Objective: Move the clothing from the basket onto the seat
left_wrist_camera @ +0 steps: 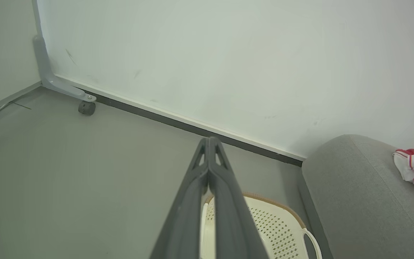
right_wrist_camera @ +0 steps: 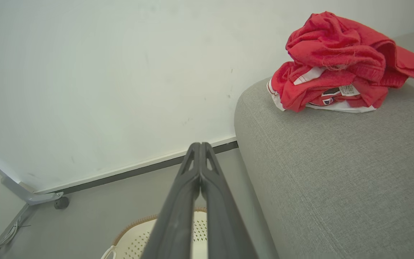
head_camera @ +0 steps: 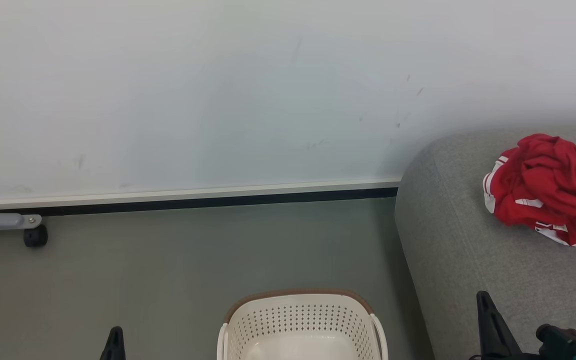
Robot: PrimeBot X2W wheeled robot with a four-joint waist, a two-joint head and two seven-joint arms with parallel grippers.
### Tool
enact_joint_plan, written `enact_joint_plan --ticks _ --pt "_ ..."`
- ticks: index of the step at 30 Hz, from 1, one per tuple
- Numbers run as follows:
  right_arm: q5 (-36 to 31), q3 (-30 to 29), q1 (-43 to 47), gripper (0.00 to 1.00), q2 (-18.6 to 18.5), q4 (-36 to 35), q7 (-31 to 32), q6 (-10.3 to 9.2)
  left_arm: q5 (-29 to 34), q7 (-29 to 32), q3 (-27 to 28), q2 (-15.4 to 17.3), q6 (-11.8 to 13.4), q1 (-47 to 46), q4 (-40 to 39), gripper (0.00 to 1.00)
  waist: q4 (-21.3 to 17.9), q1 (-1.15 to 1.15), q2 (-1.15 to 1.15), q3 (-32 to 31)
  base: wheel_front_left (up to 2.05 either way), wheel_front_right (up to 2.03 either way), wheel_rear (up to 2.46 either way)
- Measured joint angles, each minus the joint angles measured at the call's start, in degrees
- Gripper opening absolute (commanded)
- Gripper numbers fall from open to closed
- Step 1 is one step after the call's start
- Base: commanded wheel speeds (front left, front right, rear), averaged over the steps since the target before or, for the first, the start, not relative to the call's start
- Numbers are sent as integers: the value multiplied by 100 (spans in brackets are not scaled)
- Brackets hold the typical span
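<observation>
Basket (head_camera: 298,317) partly beyond bottom edge

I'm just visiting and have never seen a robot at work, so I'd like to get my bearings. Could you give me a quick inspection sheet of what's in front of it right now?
Surface: grey seat, carrying just the clothing; grey floor beside it.
Job's things: red clothing with white trim, heaped on the seat; basket on the floor next to the seat, no fabric in the part that shows.
Clutter: nothing seen.
Grippers: left gripper and right gripper both shut, holding nothing.
Cables: thin cable on the floor by the wall.
Surroundings: white wall; grey metal leg with a black castor at its foot.
</observation>
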Motion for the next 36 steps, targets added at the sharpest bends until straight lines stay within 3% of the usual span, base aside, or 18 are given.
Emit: enact_joint_plan --ticks 36 --pt "2833 -850 -341 0 253 356 778 499 -2529 761 511 -271 -506 -533 346 0 -16 0 0 142 0 0 0"
